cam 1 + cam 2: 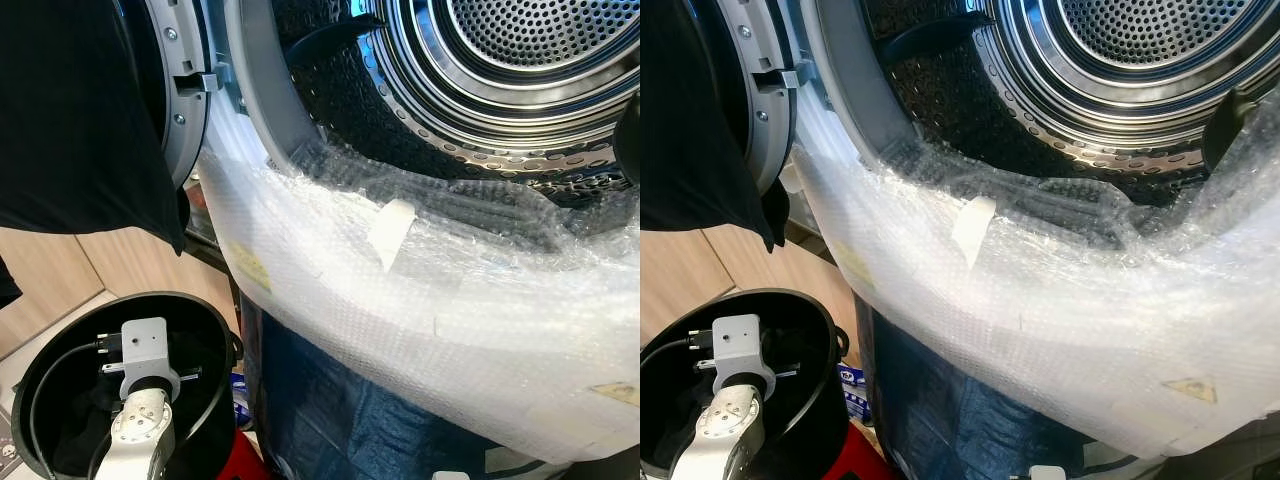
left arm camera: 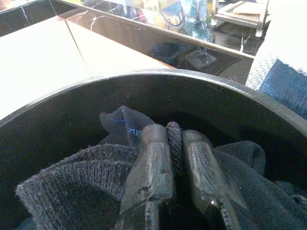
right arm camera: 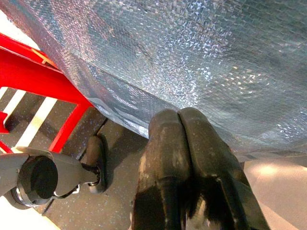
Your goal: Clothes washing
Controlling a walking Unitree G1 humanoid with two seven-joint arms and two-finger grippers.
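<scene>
1. Two grippers were inspected. The left gripper (image 2: 175, 158) sat low inside the round black plastic laundry bucket (image 1: 205, 310) at the near left, its fingers pinched together on a fold of dark grey knitted garment (image 2: 72, 177).
2. The right gripper (image 3: 184, 124) hung idle with its fingers pressed together on nothing, beside the blue tarp sheet (image 3: 192, 52) and red metal frame (image 3: 48, 72).
3. The perforated steel washer drum (image 1: 520, 60) stood open at the far right, its lower lip swathed in clear bubble wrap (image 1: 420, 300).
4. Risk: the pinch appeared to hold only a thin ridge of cloth; the garment could slip free during the lift.
5. Risk: trailing fabric could snag on the bubble wrap or the taped patch (image 1: 392, 225) at the drum mouth.
6. Risk: a black cloth (image 1: 70, 110) hanging at the far left could obstruct the arm's path.
</scene>
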